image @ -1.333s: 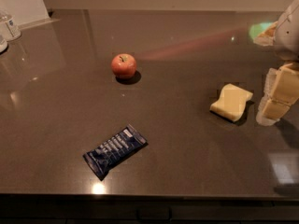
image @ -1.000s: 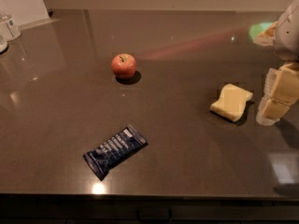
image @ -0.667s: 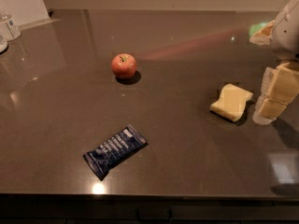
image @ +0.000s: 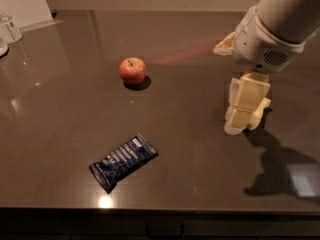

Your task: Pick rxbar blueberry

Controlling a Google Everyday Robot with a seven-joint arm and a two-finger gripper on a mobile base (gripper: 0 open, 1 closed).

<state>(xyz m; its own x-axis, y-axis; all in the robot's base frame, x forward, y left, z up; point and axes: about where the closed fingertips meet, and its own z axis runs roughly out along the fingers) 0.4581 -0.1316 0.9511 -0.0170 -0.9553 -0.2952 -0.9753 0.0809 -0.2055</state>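
Note:
The rxbar blueberry [image: 123, 161], a flat dark navy wrapper with white lettering, lies at an angle on the dark countertop [image: 60, 109] near the front edge, left of centre. My gripper [image: 241, 118] hangs from the white arm [image: 272, 29] at the right, well away from the bar, to its right and farther back. It is low over the counter and holds nothing that I can see. It covers most of the pale yellow sponge [image: 261, 110].
A red apple [image: 132, 70] stands behind the bar, mid-table. A clear glass [image: 11, 28] and a white board [image: 25, 1] stand at the far left corner. The counter's front edge runs just below the bar.
The arm and gripper have moved left, further into view, and now stand over the yellow sponge. The bar and the apple have not moved.

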